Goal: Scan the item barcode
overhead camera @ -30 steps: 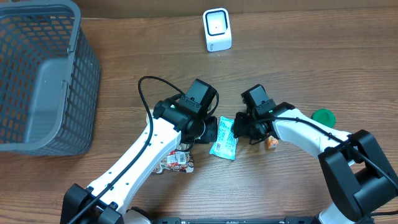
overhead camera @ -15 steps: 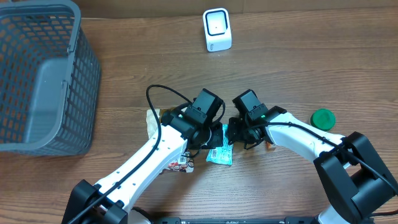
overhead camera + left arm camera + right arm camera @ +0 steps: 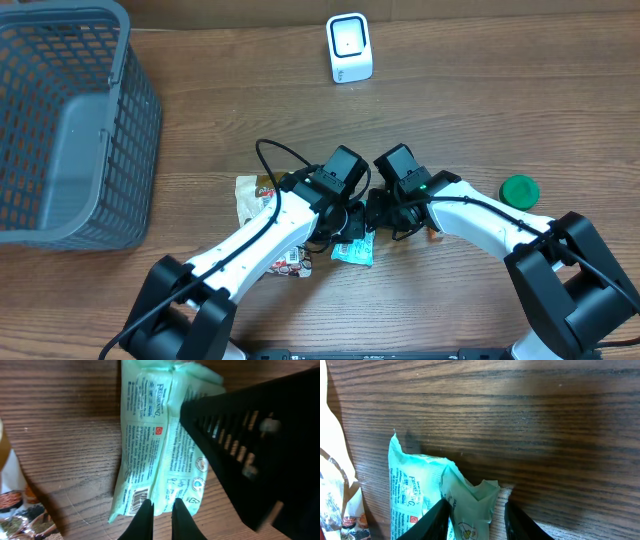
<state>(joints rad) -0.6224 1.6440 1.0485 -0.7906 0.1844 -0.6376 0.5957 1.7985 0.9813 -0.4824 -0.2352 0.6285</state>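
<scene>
left pincer (image 3: 161,506): shut above mint packet (image 3: 145,450) | right pincer (image 3: 476,516): parted

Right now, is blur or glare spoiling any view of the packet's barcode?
Left wrist: mint packet and barcode fairly sharp, no glare, black shape on the right blurred. Right wrist: table grain crisp, barcode out of frame. Overhead: even light, packet mostly covered.

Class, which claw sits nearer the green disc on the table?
Right. The right claw is left of the green disc, by the mint packet; the left claw is farther left, beyond it.
</scene>
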